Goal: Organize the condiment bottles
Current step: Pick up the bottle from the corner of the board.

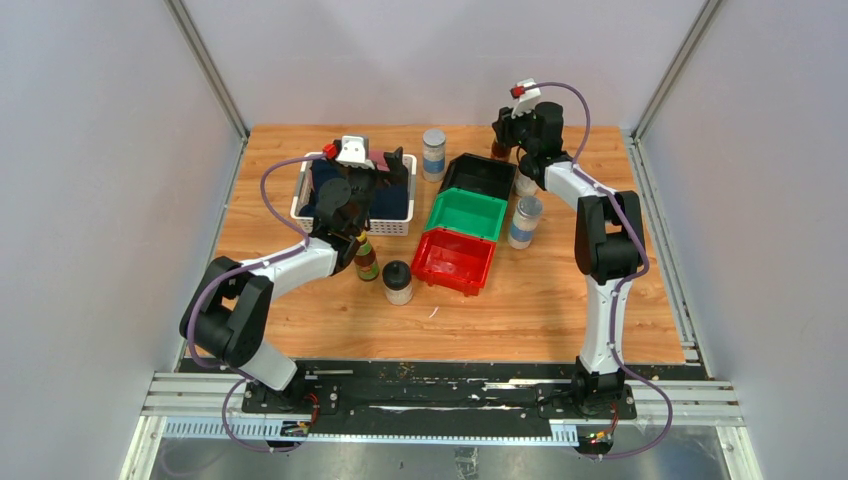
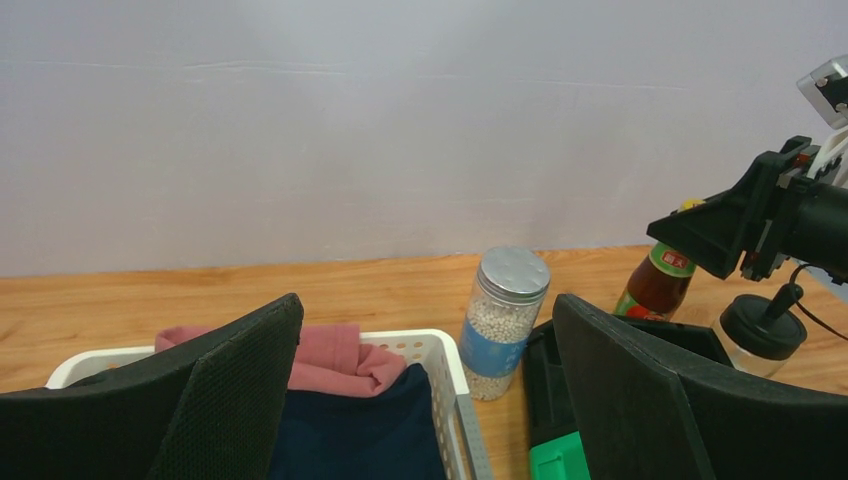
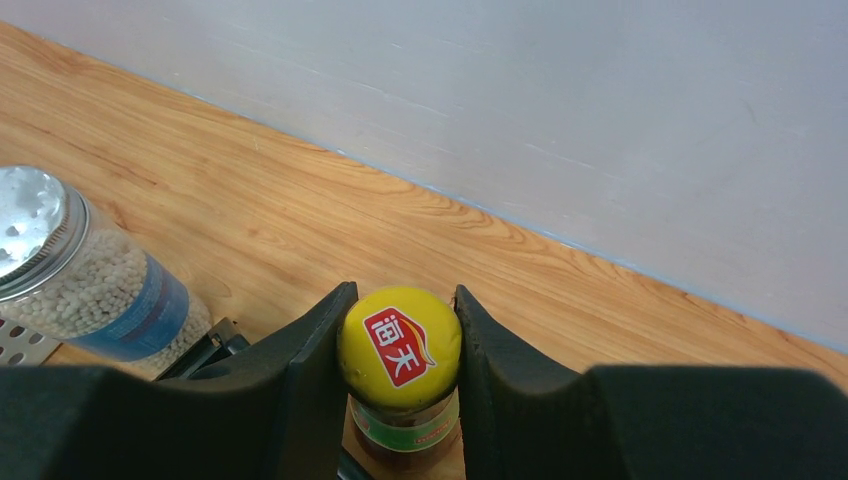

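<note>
My right gripper is shut on the yellow cap of a slim dark sauce bottle at the back of the table, behind the black bin. My left gripper is open and empty above the white basket's right end. The second sauce bottle and a black-lidded jar stand left of the red bin. One silver-lidded shaker stands between basket and black bin; it also shows in the left wrist view. The other shaker stands right of the green bin. The second jar sits by the right arm.
Black, green and red bins stand in a diagonal row mid-table. The white basket of dark and pink cloth is at the back left. Grey walls close in the back and both sides.
</note>
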Controlling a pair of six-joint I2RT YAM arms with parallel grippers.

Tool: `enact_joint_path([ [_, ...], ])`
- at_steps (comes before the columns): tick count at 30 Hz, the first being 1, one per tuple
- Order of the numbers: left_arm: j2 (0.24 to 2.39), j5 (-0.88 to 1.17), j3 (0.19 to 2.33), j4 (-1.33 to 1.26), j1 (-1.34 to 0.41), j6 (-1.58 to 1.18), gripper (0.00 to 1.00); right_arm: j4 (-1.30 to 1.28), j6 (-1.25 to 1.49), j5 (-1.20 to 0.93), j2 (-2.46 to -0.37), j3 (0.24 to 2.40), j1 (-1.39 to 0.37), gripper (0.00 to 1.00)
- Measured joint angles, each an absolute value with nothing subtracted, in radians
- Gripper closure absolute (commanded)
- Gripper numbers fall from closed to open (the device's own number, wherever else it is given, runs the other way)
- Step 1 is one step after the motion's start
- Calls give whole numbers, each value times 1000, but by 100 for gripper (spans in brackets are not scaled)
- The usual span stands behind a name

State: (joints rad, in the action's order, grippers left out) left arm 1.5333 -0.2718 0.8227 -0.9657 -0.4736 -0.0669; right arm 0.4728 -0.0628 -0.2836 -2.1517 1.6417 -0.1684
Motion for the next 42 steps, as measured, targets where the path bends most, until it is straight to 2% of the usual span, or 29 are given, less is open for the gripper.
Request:
enact_joint_path([
  [42, 1529, -273, 822, -966, -473, -78, 0, 425, -91, -280, -2151, 1731, -168, 100],
])
